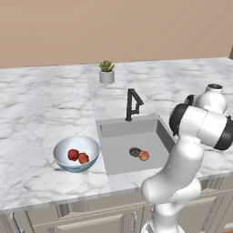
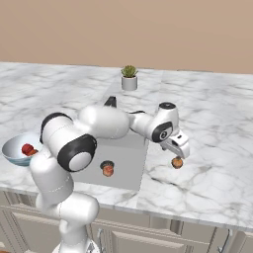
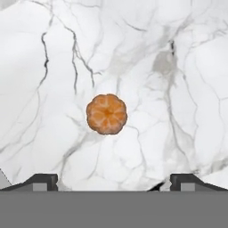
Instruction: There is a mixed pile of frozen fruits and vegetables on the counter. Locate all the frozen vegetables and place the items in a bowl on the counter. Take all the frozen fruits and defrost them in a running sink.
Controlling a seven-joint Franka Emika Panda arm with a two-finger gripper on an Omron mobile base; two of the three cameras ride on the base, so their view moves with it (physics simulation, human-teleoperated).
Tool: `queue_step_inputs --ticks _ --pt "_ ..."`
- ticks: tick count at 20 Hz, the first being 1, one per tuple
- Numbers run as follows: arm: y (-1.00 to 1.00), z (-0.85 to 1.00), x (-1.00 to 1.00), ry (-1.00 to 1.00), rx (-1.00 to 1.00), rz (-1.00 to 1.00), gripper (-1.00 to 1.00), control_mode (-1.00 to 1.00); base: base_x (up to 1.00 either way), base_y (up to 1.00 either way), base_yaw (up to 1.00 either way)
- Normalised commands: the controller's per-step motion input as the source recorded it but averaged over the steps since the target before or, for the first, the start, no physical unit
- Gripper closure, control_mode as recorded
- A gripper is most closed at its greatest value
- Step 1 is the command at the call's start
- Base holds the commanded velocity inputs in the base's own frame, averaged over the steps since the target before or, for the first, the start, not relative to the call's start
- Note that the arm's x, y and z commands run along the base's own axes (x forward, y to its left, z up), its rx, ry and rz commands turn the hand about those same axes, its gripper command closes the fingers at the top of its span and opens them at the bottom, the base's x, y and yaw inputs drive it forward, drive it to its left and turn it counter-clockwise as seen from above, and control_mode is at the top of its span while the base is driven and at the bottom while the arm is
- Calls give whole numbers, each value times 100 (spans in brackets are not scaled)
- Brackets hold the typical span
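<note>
Hand view: gripper (image 3: 113, 180) wide apart, nothing held, hovering above orange-peach fruit (image 3: 107, 114) on bare counter (image 3: 178, 89), fruit at 12 o'clock of fingertips (image 3: 42, 180). Right base view: same fruit (image 2: 177, 162) at 3 o'clock of sink (image 2: 129, 165), other fruit (image 2: 107, 170) in basin beside drain. Two red vegetables (image 1: 78, 156) in bowl (image 1: 63, 157), 9 o'clock of sink.

Risks: round fruit rolling off if a finger nudges it during descent; off-centre closing squirting it sideways.

Hard to tell: gap between gripper and fruit; faucet (image 1: 132, 104) flow unclear; fingertips cropped at bottom.
</note>
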Motion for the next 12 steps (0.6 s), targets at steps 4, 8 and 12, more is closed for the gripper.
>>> queue_step_inputs --ticks 4,8,12 --pt "-5 -38 20 -6 0 1 -100 -100 0 0 0" --pt "-15 -31 19 -3 0 1 -100 -100 0 0 0" --pt "-21 -26 3 0 0 0 -100 -100 0 0 0"
